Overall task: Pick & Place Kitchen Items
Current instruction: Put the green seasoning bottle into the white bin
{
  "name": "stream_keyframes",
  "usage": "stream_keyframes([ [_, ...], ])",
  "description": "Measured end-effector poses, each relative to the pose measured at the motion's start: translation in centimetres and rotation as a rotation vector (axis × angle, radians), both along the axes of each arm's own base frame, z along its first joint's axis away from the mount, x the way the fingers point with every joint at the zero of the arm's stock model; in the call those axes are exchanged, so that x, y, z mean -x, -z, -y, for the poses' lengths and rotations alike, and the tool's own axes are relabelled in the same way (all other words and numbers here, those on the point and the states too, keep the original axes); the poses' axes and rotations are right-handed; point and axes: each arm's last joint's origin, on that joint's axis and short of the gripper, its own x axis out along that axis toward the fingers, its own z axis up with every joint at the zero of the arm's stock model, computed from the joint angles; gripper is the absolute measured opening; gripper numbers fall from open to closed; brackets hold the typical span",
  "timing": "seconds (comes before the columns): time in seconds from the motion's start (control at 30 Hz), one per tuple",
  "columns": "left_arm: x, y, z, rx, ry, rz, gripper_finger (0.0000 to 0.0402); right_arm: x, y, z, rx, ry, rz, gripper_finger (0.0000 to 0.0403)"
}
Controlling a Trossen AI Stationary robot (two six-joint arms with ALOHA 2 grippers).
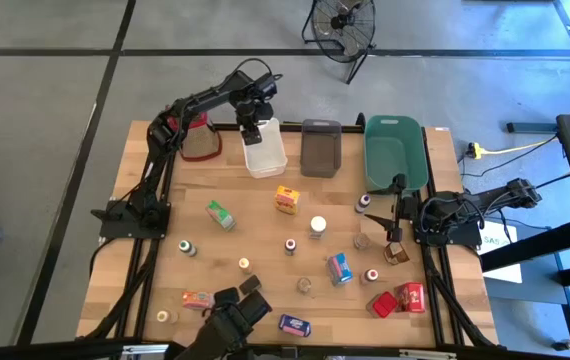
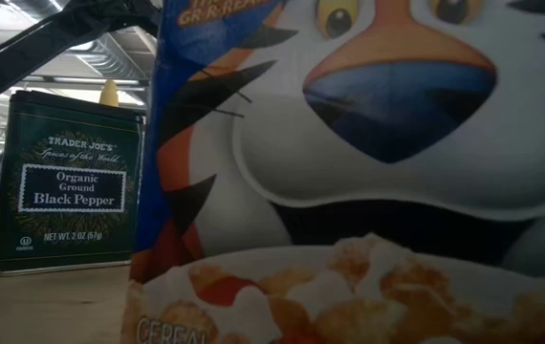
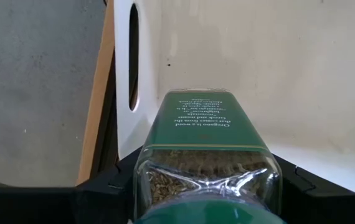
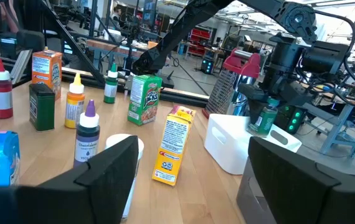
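Cereal box (image 2: 368, 172) fills the low view, pepper tin (image 2: 67, 182) beside it. Left hand (image 1: 252, 128) pinches the green-capped oregano jar (image 3: 205, 158) over the white tub (image 1: 265, 150); right hand (image 1: 397, 205), fingers spread, waits at the desk's (image 1: 265, 215) right edge.

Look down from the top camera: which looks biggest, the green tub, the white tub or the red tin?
1. green tub
2. white tub
3. red tin

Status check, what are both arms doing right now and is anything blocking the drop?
Left gripper shut on oregano jar, hanging over the white tub. Right gripper open, waiting by the green tub. Nothing seen blocking the drop.
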Motion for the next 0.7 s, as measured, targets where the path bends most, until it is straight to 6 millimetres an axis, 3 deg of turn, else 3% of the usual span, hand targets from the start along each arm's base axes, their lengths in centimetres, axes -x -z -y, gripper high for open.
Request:
stream_keyframes([
  [0.7, -0.07, 0.01, -0.01, 0.013, 0.024, 0.020, 0.0207, 0.00, 0.00, 0.00, 0.000, 0.002, 0.000, 0.0307],
])
